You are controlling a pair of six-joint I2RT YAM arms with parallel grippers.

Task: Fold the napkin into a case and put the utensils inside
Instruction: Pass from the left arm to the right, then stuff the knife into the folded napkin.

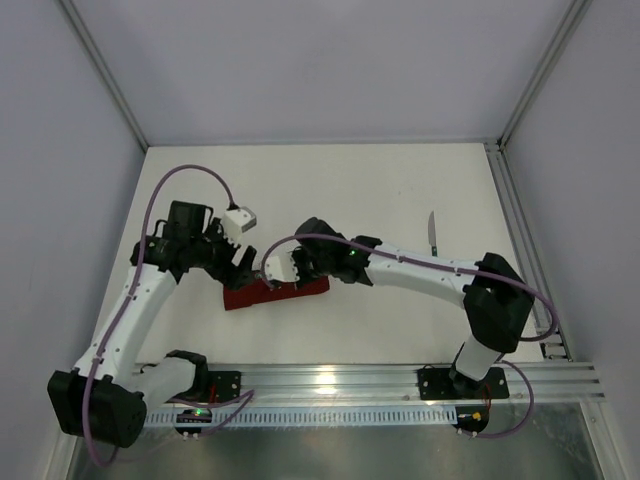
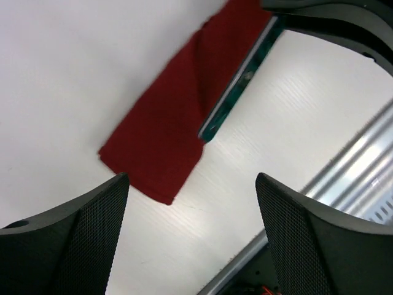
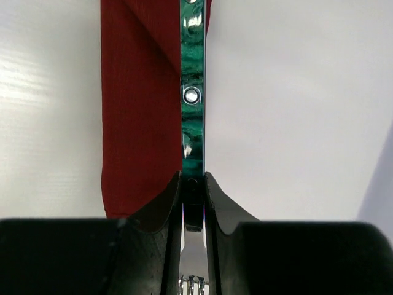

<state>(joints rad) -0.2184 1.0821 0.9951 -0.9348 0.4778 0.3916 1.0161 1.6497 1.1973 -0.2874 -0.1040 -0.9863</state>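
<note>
A narrow case (image 1: 278, 292) of folded dark red cloth lies on a white bench (image 1: 400, 190), left of centre. The right jaws are clamped on a fork (image 3: 193, 123), whose teal handle runs along the case's long edge. The left jaws stand wide apart above one end of the case. A knife (image 1: 433, 232) lies well apart, on the right.

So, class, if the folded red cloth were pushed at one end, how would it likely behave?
The case probably buckles rather than slides whole: soft layered fabric with a diagonal fold. Thin and flat on the smooth table, it likely weighs little and drags easily.
</note>
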